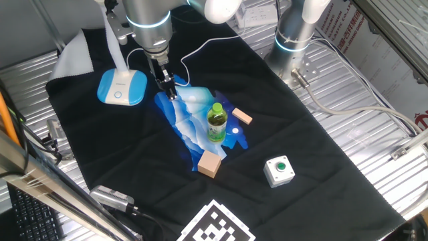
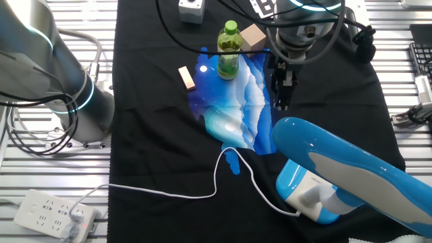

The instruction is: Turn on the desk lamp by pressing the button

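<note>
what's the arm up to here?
It's going for the desk lamp, but hasn't reached it. The tool hangs over the blue patterned mat, just beside the lamp's light-blue base, holding nothing and pressing nothing. A green bottle, two wooden blocks and a white box with a green button sit untouched.

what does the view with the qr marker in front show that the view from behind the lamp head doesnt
Only the marker-side view shows the lamp base's white top panel in full and the green button on the small white box. Only the other view shows the power strip and the lamp head up close. Both show the gripper over the blue cloth, the green bottle and two wooden blocks.
</note>
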Controlling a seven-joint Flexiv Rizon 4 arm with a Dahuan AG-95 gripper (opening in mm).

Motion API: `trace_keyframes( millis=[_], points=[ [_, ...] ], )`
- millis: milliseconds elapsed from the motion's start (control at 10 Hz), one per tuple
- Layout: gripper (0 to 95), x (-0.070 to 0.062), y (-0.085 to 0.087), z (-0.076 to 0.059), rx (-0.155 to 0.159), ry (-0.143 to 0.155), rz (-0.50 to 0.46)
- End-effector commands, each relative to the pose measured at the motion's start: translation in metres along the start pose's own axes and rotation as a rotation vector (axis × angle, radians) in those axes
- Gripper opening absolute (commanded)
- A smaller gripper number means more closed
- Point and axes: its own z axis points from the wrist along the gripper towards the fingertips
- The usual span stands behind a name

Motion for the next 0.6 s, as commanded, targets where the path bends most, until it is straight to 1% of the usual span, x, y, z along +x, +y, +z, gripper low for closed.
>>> trace_keyframes(
  millis=[100, 200, 600],
  points=[
    [0.0, 0.0002, 0.0, 0.0, -0.02, -0.036, -0.17],
    [0.0, 0.0005, 0.0003, -0.0006, -0.042, -0.034, -0.161],
    [0.0, 0.0006, 0.0004, -0.0008, -0.038, -0.033, -0.162]
  ],
)
